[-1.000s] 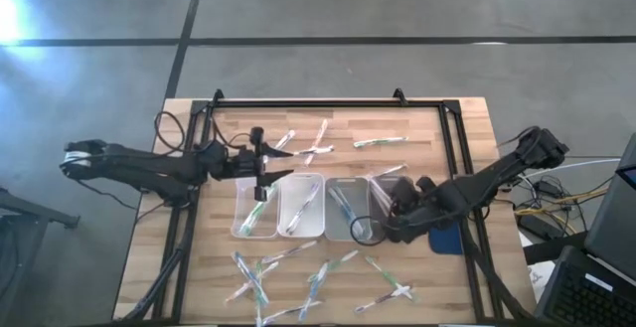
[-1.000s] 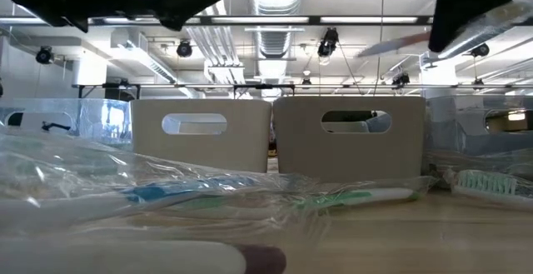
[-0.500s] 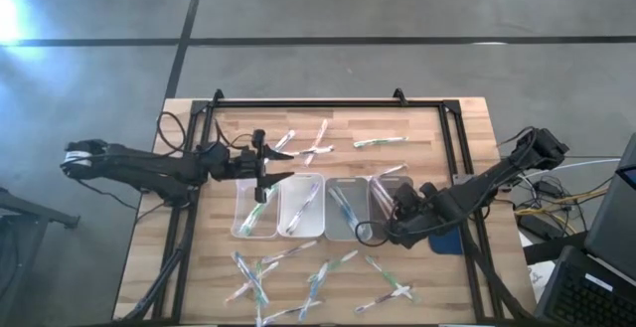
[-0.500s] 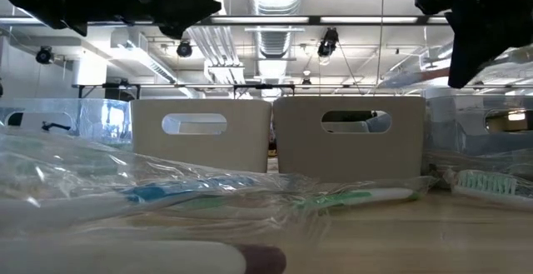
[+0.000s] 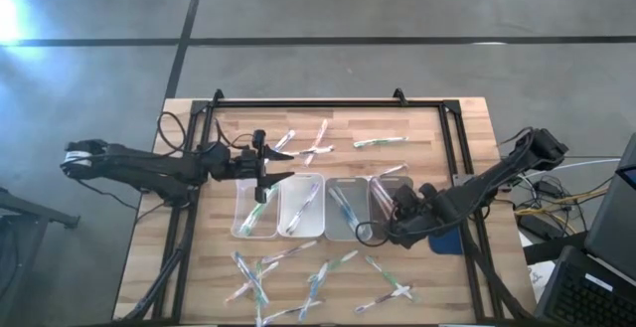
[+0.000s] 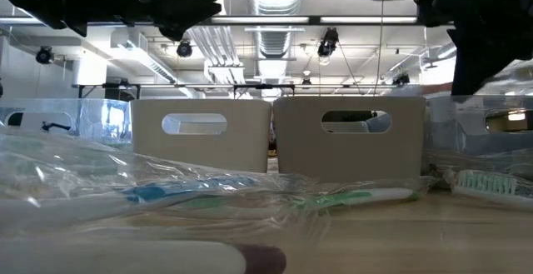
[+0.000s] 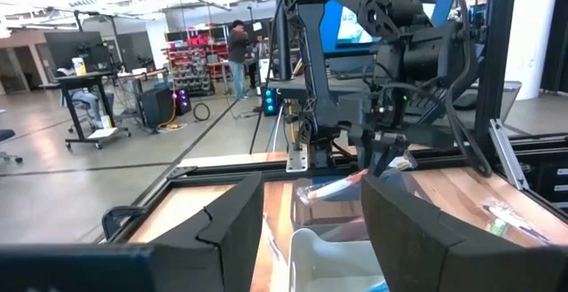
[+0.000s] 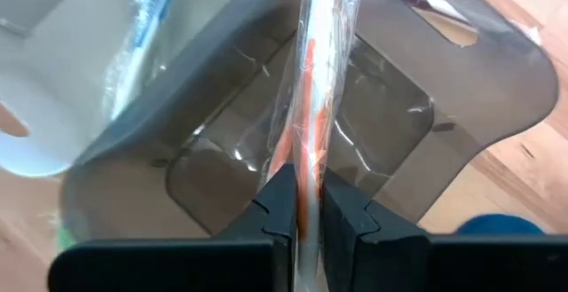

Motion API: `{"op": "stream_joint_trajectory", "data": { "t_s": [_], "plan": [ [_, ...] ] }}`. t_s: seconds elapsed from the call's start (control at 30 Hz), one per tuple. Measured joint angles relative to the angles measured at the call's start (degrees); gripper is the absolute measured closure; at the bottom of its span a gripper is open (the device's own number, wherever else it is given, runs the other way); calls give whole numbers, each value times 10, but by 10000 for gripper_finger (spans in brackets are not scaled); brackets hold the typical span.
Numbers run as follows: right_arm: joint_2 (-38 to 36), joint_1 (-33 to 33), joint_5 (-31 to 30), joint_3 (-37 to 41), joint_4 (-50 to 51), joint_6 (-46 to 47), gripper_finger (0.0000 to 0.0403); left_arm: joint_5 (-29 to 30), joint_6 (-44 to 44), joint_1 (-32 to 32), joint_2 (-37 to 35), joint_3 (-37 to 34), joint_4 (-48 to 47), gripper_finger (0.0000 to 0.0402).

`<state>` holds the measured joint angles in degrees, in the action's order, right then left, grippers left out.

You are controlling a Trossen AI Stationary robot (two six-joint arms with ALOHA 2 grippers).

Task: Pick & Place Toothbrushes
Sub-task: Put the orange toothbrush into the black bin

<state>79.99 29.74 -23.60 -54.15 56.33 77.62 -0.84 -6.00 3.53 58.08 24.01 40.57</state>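
Observation:
Several wrapped toothbrushes lie loose on the wooden table, some at the far side [image 5: 320, 143] and some at the near side [image 5: 318, 275]. Others lie in a row of plastic trays [image 5: 301, 206]. My right gripper [image 5: 396, 211] hovers over the dark rightmost tray [image 5: 384, 190], shut on a red-orange wrapped toothbrush [image 8: 312, 79]. My left gripper [image 5: 271, 165] stands open and holds nothing, above the far end of the leftmost tray [image 5: 254, 208]. The left wrist view shows its two fingers wide apart [image 7: 311, 239] and the right gripper farther off with the red toothbrush [image 7: 342, 185]. My right gripper pinches the wrapped toothbrush's handle [image 8: 306, 163] between its two fingers, coming steeply from above. The toothbrush runs on past the fingertips, tilted, over the inside of the dark tray [image 8: 390, 141]. I cannot tell whether its far end touches the tray.
A black frame [image 5: 328, 101] runs round the table's far edge and sides. A blue object [image 5: 447, 238] lies near the right rail. In the low view, wrapped toothbrushes [image 6: 350, 197] lie in front of two tray ends with handle slots [image 6: 200, 137].
My right gripper has come down toward the rightmost tray with the red-orange toothbrush still in its shut fingers. My left gripper has stayed in place, open.

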Motion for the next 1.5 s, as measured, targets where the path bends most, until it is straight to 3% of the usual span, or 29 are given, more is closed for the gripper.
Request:
{"op": "stream_joint_trajectory", "data": {
  "t_s": [0.5, 1.5],
  "plan": [
    [0, -15, -5, 66, -74, -5, 383, 0, 0, 0, 0, 0, 0, 211],
    [0, -27, 3, 118, -157, -26, 383, 0, 0, 0, 0, 1, -4, 211]
  ]
}}
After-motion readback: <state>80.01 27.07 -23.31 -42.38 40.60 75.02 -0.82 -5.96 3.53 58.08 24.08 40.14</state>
